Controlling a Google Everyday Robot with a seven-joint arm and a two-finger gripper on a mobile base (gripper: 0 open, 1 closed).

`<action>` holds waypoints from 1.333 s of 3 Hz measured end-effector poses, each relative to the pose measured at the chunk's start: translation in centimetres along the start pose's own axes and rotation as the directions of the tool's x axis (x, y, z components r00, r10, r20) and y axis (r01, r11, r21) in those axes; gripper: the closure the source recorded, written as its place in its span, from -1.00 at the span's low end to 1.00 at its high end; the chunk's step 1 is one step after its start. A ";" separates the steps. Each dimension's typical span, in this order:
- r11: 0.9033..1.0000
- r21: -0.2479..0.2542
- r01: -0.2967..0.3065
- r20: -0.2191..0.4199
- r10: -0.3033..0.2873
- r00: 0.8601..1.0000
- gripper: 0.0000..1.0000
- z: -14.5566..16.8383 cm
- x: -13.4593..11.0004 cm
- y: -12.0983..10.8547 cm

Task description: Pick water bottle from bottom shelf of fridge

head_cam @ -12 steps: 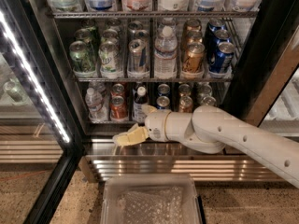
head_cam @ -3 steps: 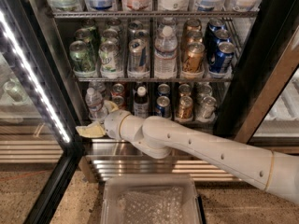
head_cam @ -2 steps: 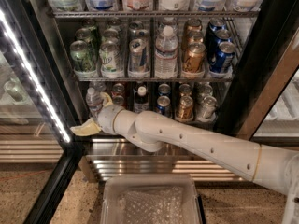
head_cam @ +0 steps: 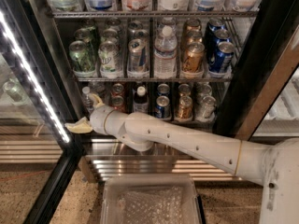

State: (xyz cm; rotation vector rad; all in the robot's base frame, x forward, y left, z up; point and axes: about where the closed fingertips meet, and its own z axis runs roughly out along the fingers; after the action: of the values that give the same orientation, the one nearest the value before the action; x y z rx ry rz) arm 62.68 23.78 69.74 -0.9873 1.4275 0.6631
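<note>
Though barely changed from a moment ago, now reaching slightly further left: cream two-finger tool [head_cam: 88,112], spread wide, at the left end of the lowest metal wire rack [head_cam: 191,121] in the black-framed glass-door fridge [head_cam: 261,69]. Standing upright at that same end, ungripped, just behind: small clear ribbed white-capped water bottle [head_cam: 86,101].

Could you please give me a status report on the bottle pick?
The end effector open, at bottom shelf left end. The water bottle upright beside upper finger, not yet gripped. Nothing seen between them.
</note>
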 end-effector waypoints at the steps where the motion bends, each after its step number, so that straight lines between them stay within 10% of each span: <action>1: 1.000 0.001 0.001 -0.002 -0.001 1.000 -0.52 0.2 -0.2 0.0; 4: 0.991 0.095 0.091 -0.080 -0.084 0.993 -0.82 -1.5 0.8 -3.7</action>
State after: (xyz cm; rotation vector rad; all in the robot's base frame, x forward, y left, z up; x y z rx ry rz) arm 65.21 20.60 69.67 -1.0001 1.4605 0.4907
